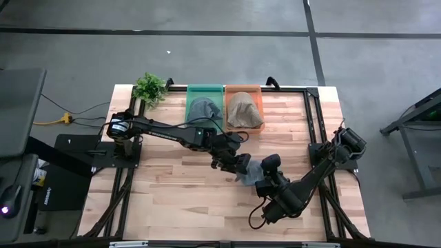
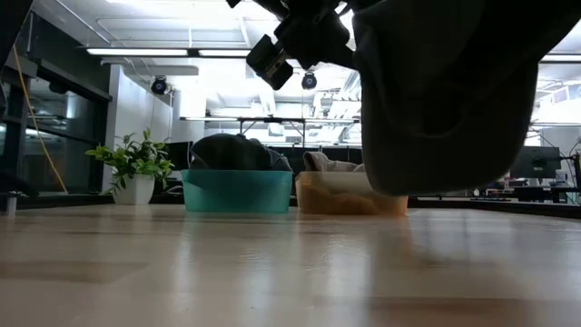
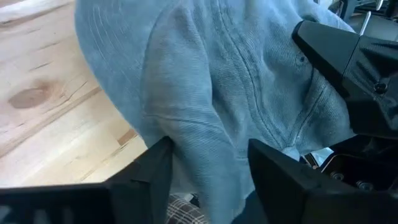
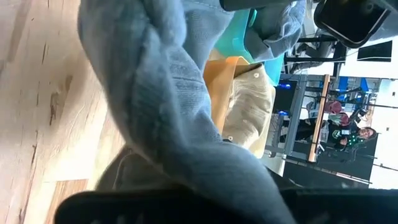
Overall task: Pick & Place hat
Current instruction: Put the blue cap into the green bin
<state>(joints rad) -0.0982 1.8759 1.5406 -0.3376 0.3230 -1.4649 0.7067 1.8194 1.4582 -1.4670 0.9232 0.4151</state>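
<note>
A blue-grey hat (image 1: 251, 171) hangs over the middle of the table between my two grippers, and the low view shows it (image 2: 445, 100) clear of the wood. My left gripper (image 1: 239, 164) reaches it from the table's left. Its fingers stand open with a fold of the hat (image 3: 205, 124) between them. My right gripper (image 1: 266, 169) comes from the right and is shut on the hat, with cloth (image 4: 168, 106) bunched over its fingers. My left gripper has a fold of the hat's stitched cloth (image 3: 186, 143) between its open fingers; whether either finger (image 3: 152, 171) touches the cloth I cannot tell. My right gripper is shut on bunched cloth of the hat (image 4: 186, 162). The cloth itself hides the place of contact. The hat hangs below the fingers, slack and lifted clear of the table.
At the table's far edge stand a teal bin (image 1: 205, 91) holding a dark grey hat and an orange bin (image 1: 244, 90) holding a tan one. A potted plant (image 1: 150, 88) stands left of them. Bare wood (image 1: 172, 193) lies toward the near edge.
</note>
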